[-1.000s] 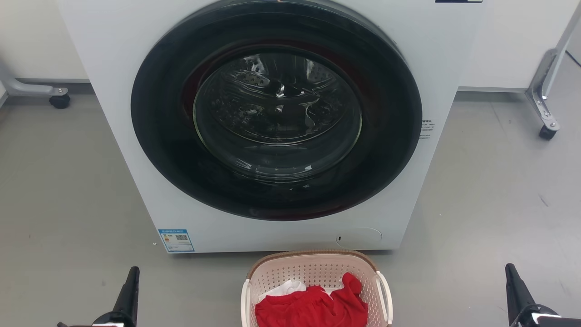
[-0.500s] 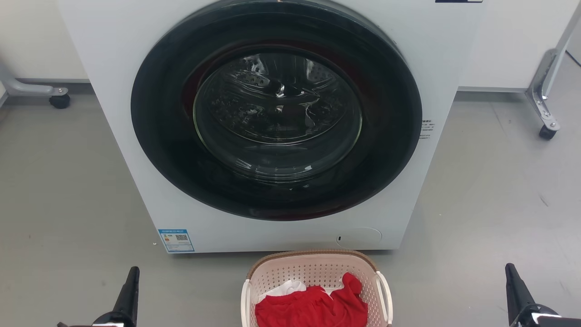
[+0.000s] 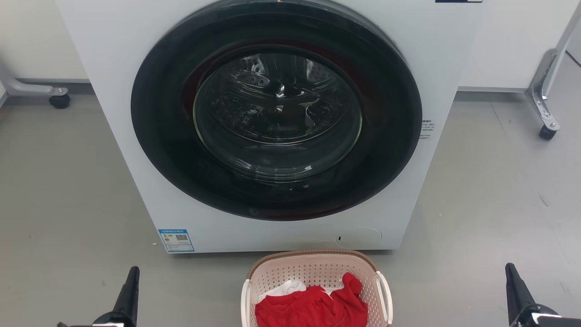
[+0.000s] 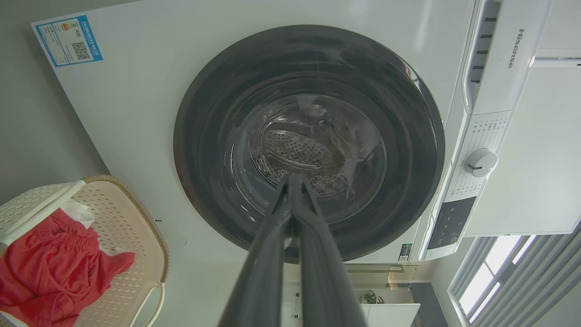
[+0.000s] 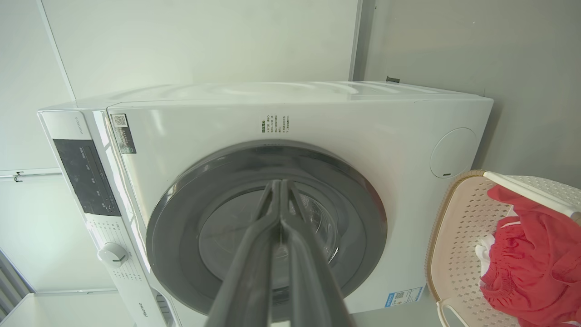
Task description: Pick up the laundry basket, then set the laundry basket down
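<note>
Jaws on the left gripper (image 4: pixel 292 181) and the right gripper (image 5: pixel 278 184) are pressed together and hold nothing. Over the last second nothing has shifted. Both grippers stay low and well apart from the laundry basket (image 3: pixel 313 270), which stands on the floor (image 3: pixel 499 204) between them. This fits a basket waiting for the lift, or one already set down. Its far rim is near the washer (image 3: pixel 113 68), and both side handles (image 3: pixel 385 290) face open floor.

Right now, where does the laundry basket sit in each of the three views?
Head view: laundry basket at bottom centre, just before the washer.
Left wrist view: basket in the lower-left corner.
Right wrist view: basket at the lower-right edge.
Shared landmark: the washer's dark round door.
</note>
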